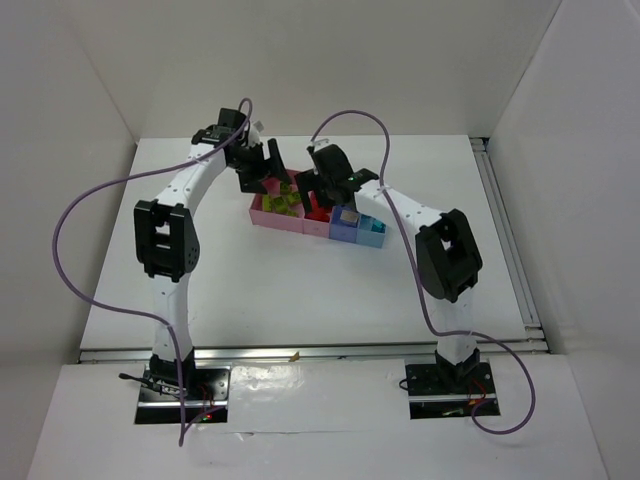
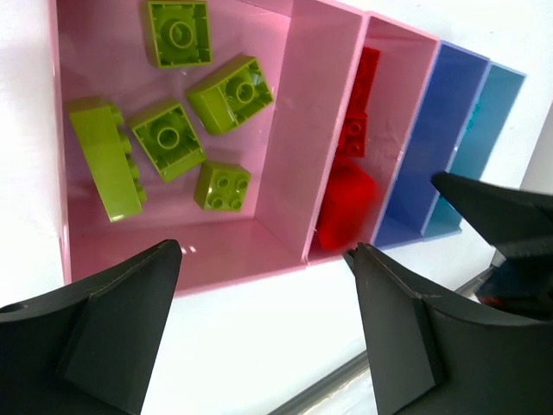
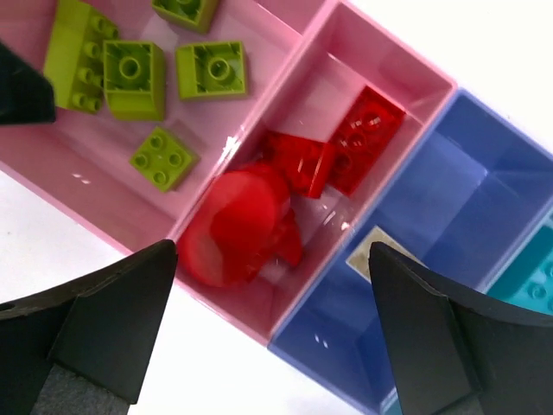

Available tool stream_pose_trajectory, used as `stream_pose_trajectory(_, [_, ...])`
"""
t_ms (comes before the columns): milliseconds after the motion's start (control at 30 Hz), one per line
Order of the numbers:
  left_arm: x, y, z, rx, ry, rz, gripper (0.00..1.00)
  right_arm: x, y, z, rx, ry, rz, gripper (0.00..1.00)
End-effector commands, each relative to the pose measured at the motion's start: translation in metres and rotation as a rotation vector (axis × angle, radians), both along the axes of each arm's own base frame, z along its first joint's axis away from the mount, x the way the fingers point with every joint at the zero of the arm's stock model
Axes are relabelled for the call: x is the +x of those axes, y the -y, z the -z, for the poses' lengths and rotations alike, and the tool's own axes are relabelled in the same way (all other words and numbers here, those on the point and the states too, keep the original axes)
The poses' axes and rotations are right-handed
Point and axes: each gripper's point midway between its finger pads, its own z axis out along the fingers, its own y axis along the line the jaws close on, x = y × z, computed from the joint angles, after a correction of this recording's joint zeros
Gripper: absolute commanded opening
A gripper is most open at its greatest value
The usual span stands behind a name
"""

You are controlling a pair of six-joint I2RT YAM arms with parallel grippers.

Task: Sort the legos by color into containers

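Note:
The containers point(image 1: 318, 228) form a joined row at the table's middle. In the left wrist view several lime green legos point(image 2: 168, 138) lie in the first pink bin point(image 2: 285, 156). Red legos point(image 3: 363, 138) lie in the second pink bin point(image 3: 285, 311), one of them a blurred red brick point(image 3: 238, 225) at its near end. The blue bin point(image 3: 449, 199) shows only a pale label. A teal lego point(image 3: 536, 277) sits in the light blue bin. My left gripper point(image 2: 263, 251) hangs open and empty over the first pink bin's near wall. My right gripper point(image 3: 272, 255) is open and empty above the second pink bin.
The two grippers hang close together over the row; the right one's finger point(image 2: 501, 216) shows in the left wrist view. Grey rails run along the table's front and right edges. White walls enclose the table, and purple cables point(image 1: 75, 230) loop from both arms.

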Motion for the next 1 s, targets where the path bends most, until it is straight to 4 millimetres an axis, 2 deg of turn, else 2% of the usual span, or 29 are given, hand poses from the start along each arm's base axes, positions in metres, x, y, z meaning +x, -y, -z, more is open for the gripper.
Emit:
stream_pose_trajectory(0, [-0.011, -0.002, -0.053, -0.021, 0.103, 0.029, 0.92, 0.022, -0.015, -0.038, 0.071, 0.122, -0.035, 0.99])
stream_pose_trajectory(33, [-0.011, -0.002, -0.053, -0.021, 0.103, 0.029, 0.92, 0.021, -0.012, -0.038, 0.067, 0.130, -0.026, 0.99])
stream_pose_trajectory(100, [-0.014, -0.002, -0.056, -0.021, 0.107, 0.029, 0.92, 0.022, -0.007, -0.053, 0.088, 0.166, 0.016, 0.99])
stream_pose_trajectory(133, [-0.014, -0.004, -0.062, -0.016, 0.121, 0.024, 0.92, 0.023, 0.006, -0.051, 0.080, 0.165, 0.064, 0.99])
stream_pose_trajectory(200, [-0.017, -0.004, -0.074, -0.020, 0.146, 0.024, 0.92, 0.022, 0.017, -0.071, 0.096, 0.209, 0.133, 0.99])
stream_pose_trajectory(233, [-0.018, -0.007, -0.083, -0.010, 0.174, 0.025, 0.92, 0.027, 0.037, -0.085, 0.102, 0.247, 0.235, 0.99])
stream_pose_trajectory(267, [-0.020, -0.007, -0.089, -0.012, 0.187, 0.025, 0.92, 0.026, 0.049, -0.080, 0.079, 0.243, 0.302, 0.99])
stream_pose_trajectory(333, [-0.024, -0.010, -0.093, 0.001, 0.199, 0.024, 0.92, 0.025, 0.100, -0.091, 0.046, 0.268, 0.539, 0.99])
stream_pose_trajectory(367, [-0.027, -0.010, -0.095, 0.000, 0.202, 0.024, 0.92, 0.025, 0.115, -0.096, 0.043, 0.275, 0.608, 0.99])
stream_pose_trajectory(400, [-0.032, -0.012, -0.102, 0.005, 0.214, 0.033, 0.92, 0.018, 0.144, -0.096, 0.014, 0.255, 0.690, 0.99])
stream_pose_trajectory(500, [-0.046, -0.014, -0.096, 0.017, 0.169, 0.041, 0.95, 0.009, 0.196, -0.108, 0.012, 0.266, 0.882, 0.99])
stream_pose_trajectory(533, [-0.051, -0.016, -0.103, 0.019, 0.187, 0.047, 0.95, -0.003, 0.211, -0.100, -0.029, 0.225, 0.916, 0.99])
stream_pose_trajectory(600, [-0.067, -0.017, -0.093, 0.045, 0.154, 0.045, 0.96, -0.017, 0.236, -0.098, -0.030, 0.200, 0.987, 0.99])
stream_pose_trajectory(633, [-0.070, -0.020, -0.103, 0.051, 0.189, 0.036, 0.96, -0.028, 0.247, -0.094, -0.058, 0.179, 1.012, 0.99])
stream_pose_trajectory(667, [-0.070, -0.027, -0.099, 0.090, 0.193, 0.020, 0.96, -0.038, 0.256, -0.082, -0.075, 0.151, 1.035, 0.99])
stream_pose_trajectory(733, [-0.073, -0.033, -0.096, 0.126, 0.177, 0.009, 0.96, -0.053, 0.276, -0.081, -0.082, 0.147, 1.073, 0.99])
stream_pose_trajectory(767, [-0.074, -0.036, -0.104, 0.136, 0.198, 0.009, 0.96, -0.063, 0.279, -0.067, -0.092, 0.106, 1.068, 0.99])
stream_pose_trajectory(833, [-0.075, -0.036, -0.109, 0.134, 0.209, 0.008, 0.96, -0.075, 0.292, -0.065, -0.069, 0.087, 1.088, 0.99])
stream_pose_trajectory(867, [-0.079, -0.036, -0.112, 0.129, 0.212, 0.000, 0.96, -0.077, 0.290, -0.064, -0.054, 0.084, 1.080, 0.99])
stream_pose_trajectory(900, [-0.083, -0.036, -0.110, 0.121, 0.196, -0.013, 0.96, -0.086, 0.292, -0.051, -0.064, 0.048, 1.062, 0.99])
stream_pose_trajectory(967, [-0.082, -0.036, -0.108, 0.116, 0.189, -0.022, 0.96, -0.090, 0.288, -0.056, -0.008, 0.079, 1.019, 0.99])
